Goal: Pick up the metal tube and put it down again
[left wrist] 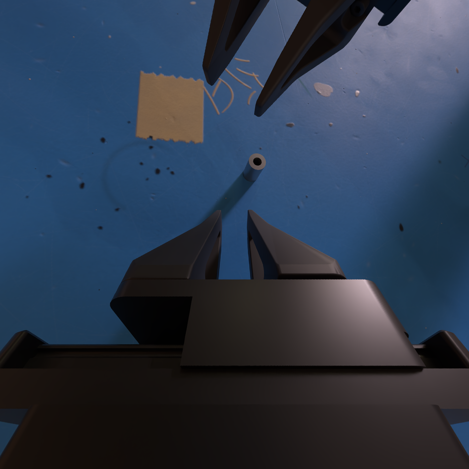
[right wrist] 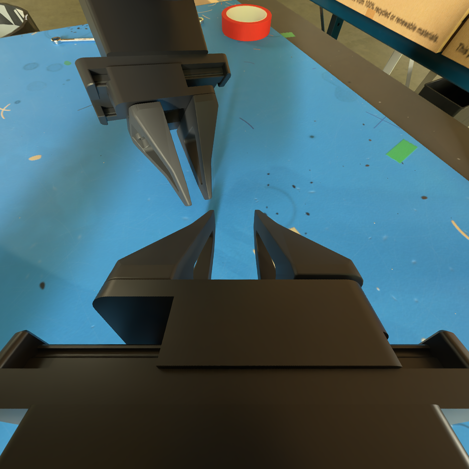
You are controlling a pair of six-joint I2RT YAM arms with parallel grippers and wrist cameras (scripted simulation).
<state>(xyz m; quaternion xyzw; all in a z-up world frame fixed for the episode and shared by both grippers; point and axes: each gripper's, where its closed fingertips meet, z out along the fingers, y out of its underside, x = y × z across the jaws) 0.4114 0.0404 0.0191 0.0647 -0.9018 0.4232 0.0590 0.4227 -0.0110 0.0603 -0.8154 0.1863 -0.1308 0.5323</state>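
Observation:
A small grey metal tube (left wrist: 255, 168) stands upright on the blue tabletop (left wrist: 76, 228); in the left wrist view I look down into its open end. My left gripper (left wrist: 234, 212) hovers above it, just short of it, with its jaws a narrow gap apart and empty. My right gripper (left wrist: 234, 97) comes in from the top of that view, open and empty, beyond the tube. In the right wrist view the right gripper (right wrist: 234, 212) is open and the left gripper (right wrist: 198, 200) points down just ahead of it. The tube does not show there.
A tan tape patch (left wrist: 170, 106) lies left of the right gripper. A red tape roll (right wrist: 246, 22) and a wrench (right wrist: 71, 39) sit at the far end. The table's dark edge (right wrist: 355, 83) runs along the right, with a black bin (right wrist: 446, 96) and cardboard boxes beyond.

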